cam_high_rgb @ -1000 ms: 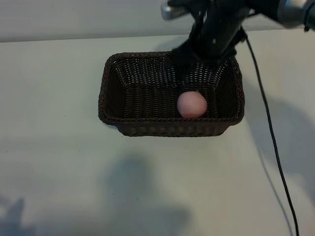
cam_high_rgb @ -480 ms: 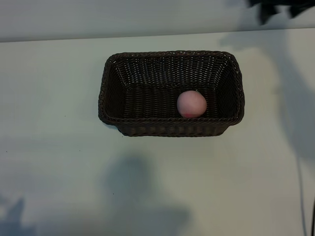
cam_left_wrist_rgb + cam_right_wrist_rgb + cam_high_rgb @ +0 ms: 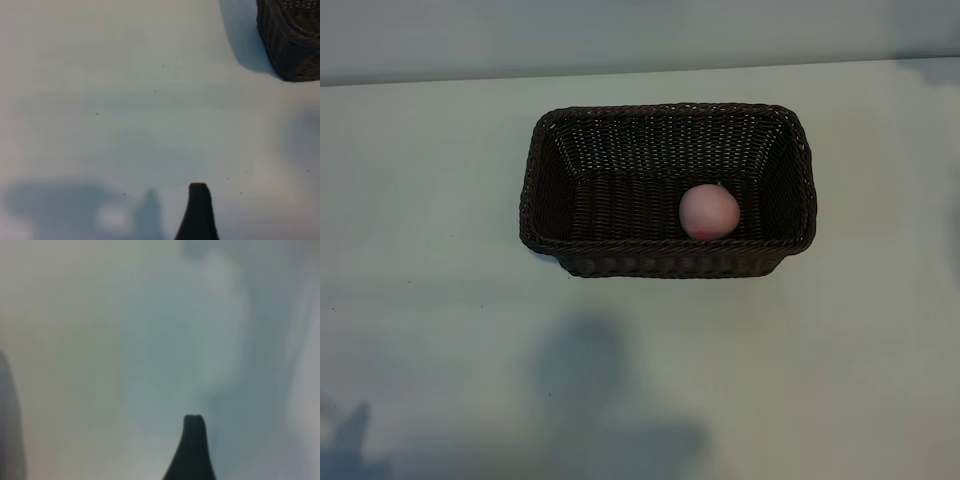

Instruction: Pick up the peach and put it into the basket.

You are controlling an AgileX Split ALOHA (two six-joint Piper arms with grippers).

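Wicker first: the basket [image 3: 665,108] sits mid-desk, dark brown, with its long axis running side to side across the exterior view. The peach [image 3: 709,212] is already inside it, resting on the woven floor in the right-hand half. It's snug up against the long wall that's lower in that view and well apart from the left end. So as far as I can judge, the job is basically done, since the fruit is in and nothing is gripping it.

Neither arm shows up in the exterior view at all. The left pincer [image 3: 198,210] hangs over bare desk [image 3: 420,300], released and holding nothing. A corner of the basket [image 3: 292,40] peeks into the edge of its wrist view, so it's off to one side of the basket, not above it.

The right pincer [image 3: 192,440] only has blurry pale surface in front of it, with no basket and no peach in its view. It's open, not clenched. Nothing shows up in it, though.

If anyone had to reach back in, I'd guess the right arm gets the call. The peach lies toward that arm's end of the basket, and the approach would be straight down over the rim. I'd say there's nothing left to do here but park.
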